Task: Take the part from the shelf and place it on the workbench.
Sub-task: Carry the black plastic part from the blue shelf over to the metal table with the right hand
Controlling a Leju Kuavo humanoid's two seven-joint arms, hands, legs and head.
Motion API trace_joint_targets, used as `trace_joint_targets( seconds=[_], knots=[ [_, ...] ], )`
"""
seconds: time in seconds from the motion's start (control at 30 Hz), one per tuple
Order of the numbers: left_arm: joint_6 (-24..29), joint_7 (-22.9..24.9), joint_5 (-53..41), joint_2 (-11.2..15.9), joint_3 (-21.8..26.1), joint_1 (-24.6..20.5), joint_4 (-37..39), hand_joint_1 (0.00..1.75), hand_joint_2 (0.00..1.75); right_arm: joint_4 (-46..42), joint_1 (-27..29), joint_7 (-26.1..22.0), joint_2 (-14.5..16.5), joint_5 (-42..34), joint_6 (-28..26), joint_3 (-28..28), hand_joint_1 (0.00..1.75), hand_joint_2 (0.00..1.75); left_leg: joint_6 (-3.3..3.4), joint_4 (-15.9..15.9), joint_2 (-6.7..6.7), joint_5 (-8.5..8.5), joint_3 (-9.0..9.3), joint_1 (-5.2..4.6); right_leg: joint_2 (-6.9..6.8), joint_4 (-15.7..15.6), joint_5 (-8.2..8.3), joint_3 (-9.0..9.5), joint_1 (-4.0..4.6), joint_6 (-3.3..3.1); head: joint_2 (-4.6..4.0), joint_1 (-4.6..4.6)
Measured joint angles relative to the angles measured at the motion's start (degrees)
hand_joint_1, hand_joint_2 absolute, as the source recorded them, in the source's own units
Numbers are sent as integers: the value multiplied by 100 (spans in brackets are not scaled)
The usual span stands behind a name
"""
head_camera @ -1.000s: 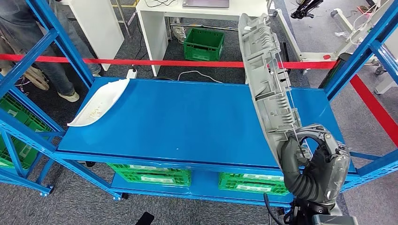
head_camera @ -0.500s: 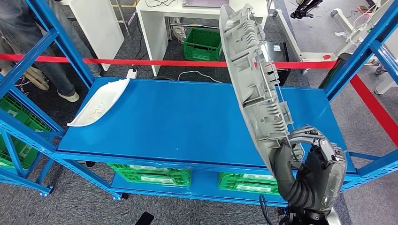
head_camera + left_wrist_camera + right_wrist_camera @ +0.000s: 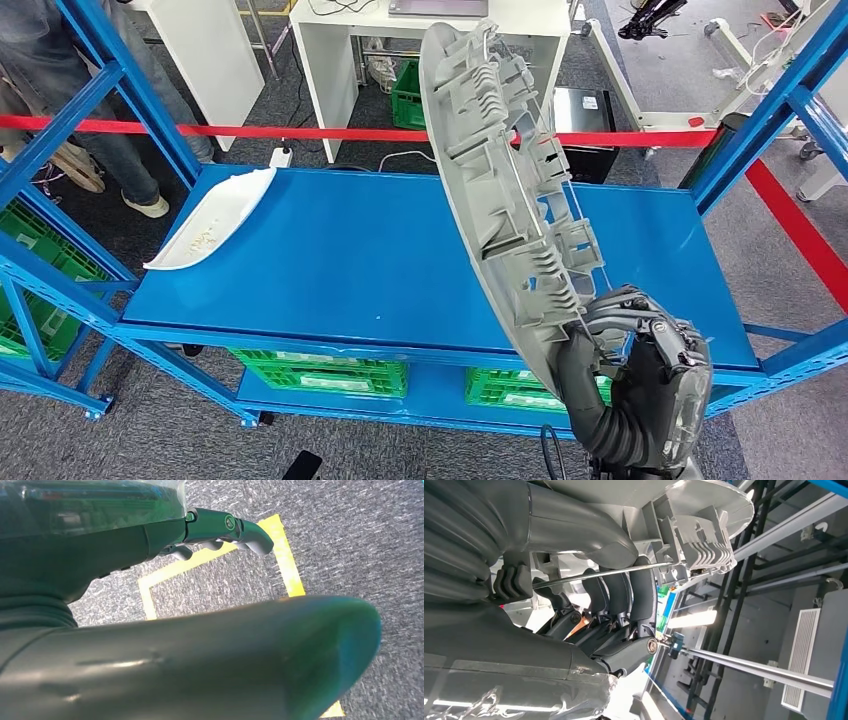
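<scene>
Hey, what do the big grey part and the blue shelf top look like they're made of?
Grey part: apparently moulded plastic, matte, judging by its thin ribs and clip tabs. The right hand grips its lower end. Shelf top: probably painted sheet metal, smooth and slightly glossy with soft reflections; I can't confirm.

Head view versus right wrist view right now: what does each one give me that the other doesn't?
Head view alone: the blue shelf top, a white part lying at its far left, green crates underneath, red tape strung above the floor. Right wrist view alone: the fingers close up, wrapped around the grey part's ribs. Both: the right hand holding the long grey part.
</scene>
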Motion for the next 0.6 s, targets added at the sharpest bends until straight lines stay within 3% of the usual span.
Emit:
trace_joint_targets(
  seconds=[0.43,0.53,0.6],
  knots=[
    [-113,6,146,8,129,1,28,0,175,15,-15,193,0,209,-16,191,175,175,1,3,-1,0,-1,-1,-1,-3,5,1,-3,2,0,0],
    [-144,-9,204,20,187,1,37,0,175,21,-17,215,5,212,-25,223,175,175,83,-92,5,109,36,1,-2,-81,55,22,-23,69,0,-11],
    [-157,-33,236,19,214,-4,40,0,175,22,-24,223,7,214,-33,233,175,175,142,-254,23,225,72,37,-3,107,-125,-72,-30,111,0,-11]
  ],
)
